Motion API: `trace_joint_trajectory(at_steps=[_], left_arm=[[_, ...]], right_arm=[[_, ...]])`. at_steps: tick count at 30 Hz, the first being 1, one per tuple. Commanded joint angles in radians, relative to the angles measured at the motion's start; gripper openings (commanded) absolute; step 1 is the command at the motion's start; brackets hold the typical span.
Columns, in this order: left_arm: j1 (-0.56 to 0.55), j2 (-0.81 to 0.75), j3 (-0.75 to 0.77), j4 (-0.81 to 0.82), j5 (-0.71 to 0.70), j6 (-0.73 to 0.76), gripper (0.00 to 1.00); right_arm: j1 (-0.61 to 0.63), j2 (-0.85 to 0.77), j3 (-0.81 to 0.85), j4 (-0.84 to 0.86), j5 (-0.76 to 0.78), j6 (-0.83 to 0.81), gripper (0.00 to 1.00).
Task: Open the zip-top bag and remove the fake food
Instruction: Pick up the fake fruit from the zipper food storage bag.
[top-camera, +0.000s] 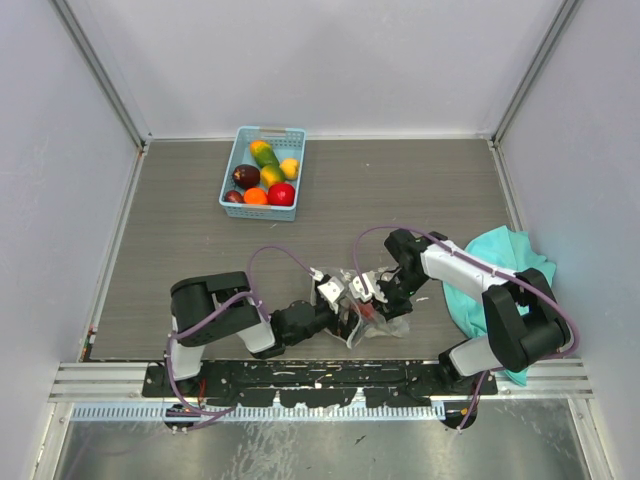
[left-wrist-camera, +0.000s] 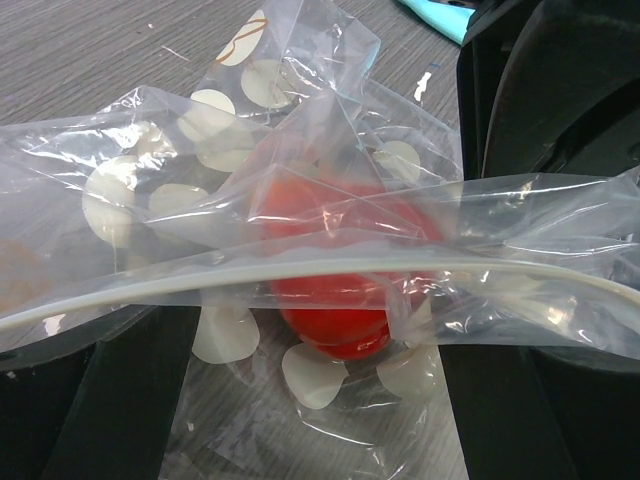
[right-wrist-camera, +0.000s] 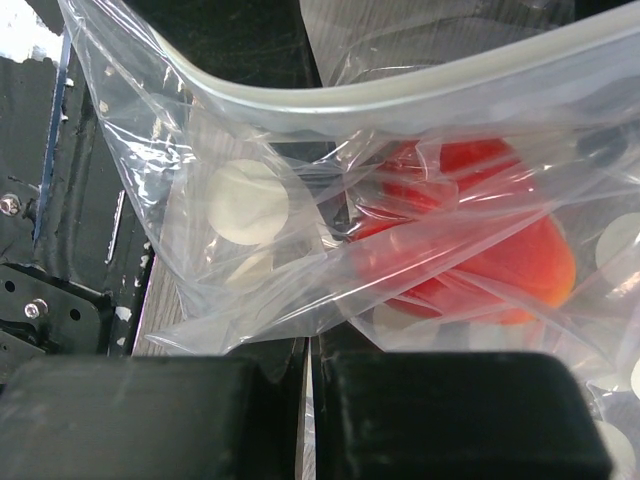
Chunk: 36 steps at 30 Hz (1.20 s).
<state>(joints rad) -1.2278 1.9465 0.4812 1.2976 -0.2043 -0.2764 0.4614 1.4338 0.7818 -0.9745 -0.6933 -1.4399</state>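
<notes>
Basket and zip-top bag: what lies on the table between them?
In the top view, bare grey table runs from the basket to the zip-top bag; only two purple cables arc over near the bag.

A clear plastic zip-top bag (top-camera: 372, 322) printed with white dots is seen crumpled on the grey desk (top-camera: 400, 200), near its front edge, with the pale zip strip (left-wrist-camera: 300, 268) bowed across it. One glossy red plastic piece (left-wrist-camera: 330, 260) is enclosed inside. Other fake food (top-camera: 265, 175), coloured orange, yellow, green, red and dark purple, is piled in a light-blue plastic basket (top-camera: 272, 130) far back on the desk.
</notes>
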Motion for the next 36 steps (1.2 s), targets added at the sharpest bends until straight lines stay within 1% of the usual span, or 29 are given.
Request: trace_joint_trajectory(at_steps=[1, 6, 10, 13, 15, 18, 22, 26, 30, 33, 36], left_arm=[[-0.018, -0.035, 0.101, -0.068, 0.077, 0.087, 0.98], [-0.020, -0.033, 0.104, -0.047, 0.079, 0.084, 0.98], [-0.025, -0.037, 0.104, -0.032, 0.075, 0.094, 0.98], [-0.033, -0.036, 0.103, -0.010, 0.081, 0.132, 0.98], [-0.039, -0.027, 0.091, 0.045, 0.084, 0.169, 0.98], [-0.046, -0.004, 0.066, 0.131, 0.091, 0.234, 0.99], [-0.051, -0.004, 0.064, 0.134, 0.106, 0.311, 1.00], [-0.050, -0.011, 0.061, 0.133, 0.121, 0.375, 1.00], [-0.051, -0.009, 0.052, 0.133, 0.118, 0.396, 1.00], [-0.051, 0.004, 0.056, 0.132, 0.123, 0.395, 0.99], [-0.050, 0.019, 0.065, 0.123, 0.112, 0.394, 0.99]], right_arm=[[0.054, 0.005, 0.037, 0.014, -0.051, -0.015, 0.07], [0.054, 0.005, 0.040, 0.018, -0.056, -0.009, 0.08], [0.054, 0.002, 0.042, 0.041, -0.058, 0.025, 0.09], [0.053, 0.001, 0.055, 0.048, -0.063, 0.049, 0.10], [0.050, -0.002, 0.069, 0.045, -0.068, 0.067, 0.11], [0.034, -0.020, 0.078, 0.032, -0.075, 0.067, 0.17], [0.007, -0.068, 0.074, 0.024, -0.082, 0.059, 0.28], [-0.019, -0.103, 0.075, 0.025, -0.074, 0.061, 0.36], [-0.076, -0.116, 0.084, 0.043, -0.063, 0.097, 0.37], [-0.087, -0.117, 0.060, 0.122, -0.041, 0.165, 0.36], [-0.086, -0.083, 0.054, 0.138, -0.023, 0.181, 0.30]])
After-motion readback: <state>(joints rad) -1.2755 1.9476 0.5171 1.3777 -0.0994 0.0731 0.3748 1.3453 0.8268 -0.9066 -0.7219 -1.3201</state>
